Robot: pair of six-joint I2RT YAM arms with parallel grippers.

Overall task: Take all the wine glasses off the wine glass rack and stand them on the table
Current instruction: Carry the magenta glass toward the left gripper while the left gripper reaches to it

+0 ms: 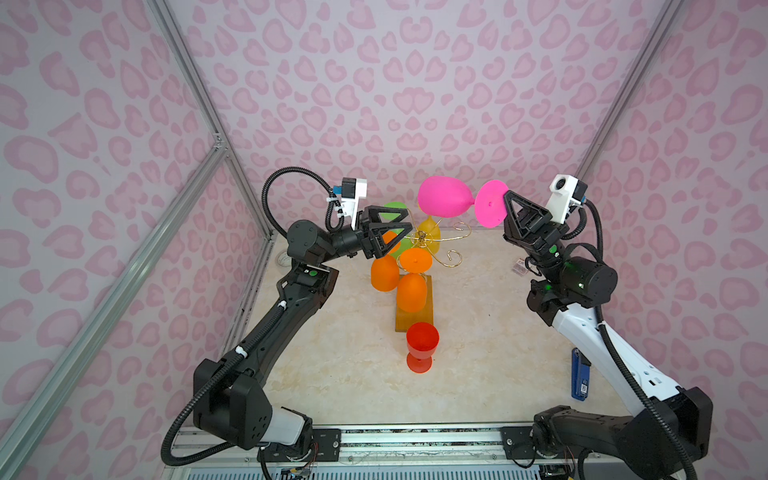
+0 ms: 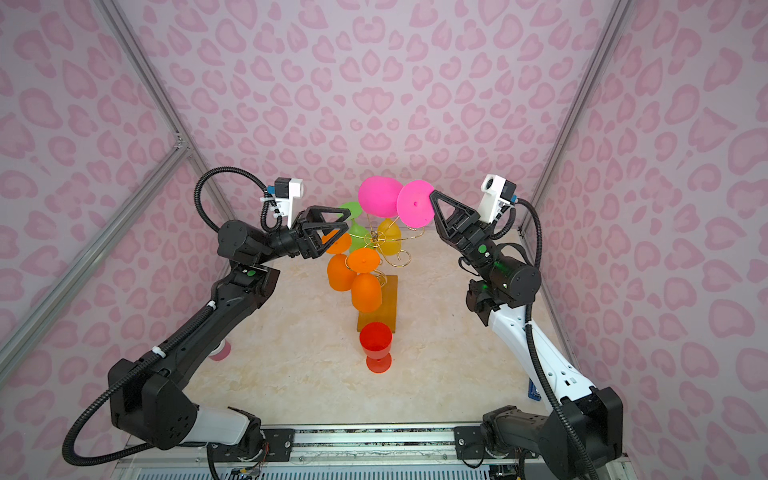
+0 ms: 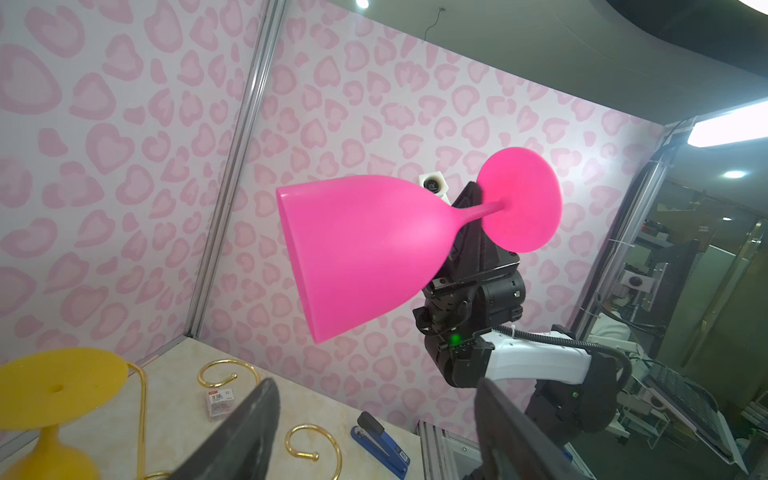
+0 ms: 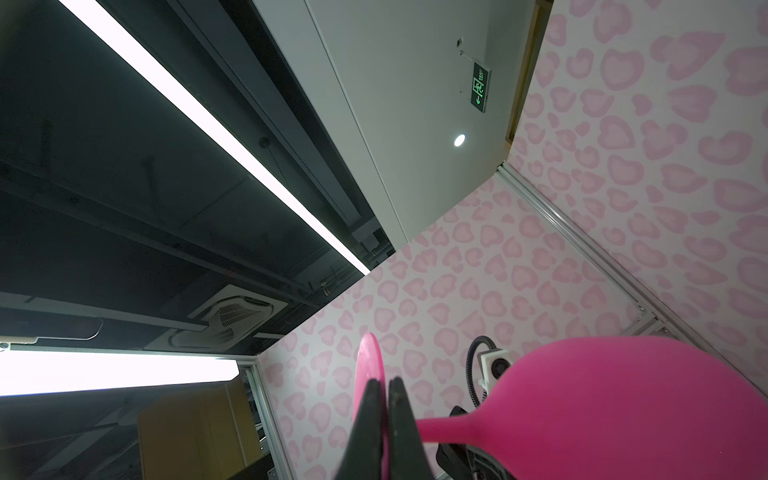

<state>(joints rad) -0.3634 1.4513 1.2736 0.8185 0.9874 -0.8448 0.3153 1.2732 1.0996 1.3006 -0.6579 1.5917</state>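
Two claws are up near the rack. The right claw (image 4: pixel 384 384) is clamped on the edge of the foot disc of the pink wine glass (image 1: pixel 442 199); in the right wrist view both fingers (image 4: pixel 370 415) pinch the thin disc between them. From that claw's tips the glass lies on its side, stem and bowl running straight out towards the left claw's side, with the mouth of the bowl furthest from the grip. In the left wrist view the glass (image 3: pixel 365 249) hangs in the air above the gold scrolls, touching none of them.

The left claw (image 1: pixel 407 221) stands apart with nothing between its fingers (image 3: pixel 249 424). It sits right against the wine glass rack (image 1: pixel 403 322), just beside the green glass (image 1: pixel 395 208) and over the foot of one orange glass (image 1: pixel 384 274). A second orange glass (image 1: pixel 411 293) hangs below and beyond its tips, and a yellow glass (image 1: pixel 430 237) hangs past them on the rack's far side.

Well below both claws, a red glass (image 1: pixel 422 340) stands upright on the desk (image 1: pixel 478 353), at the near end of the rack's wooden base.
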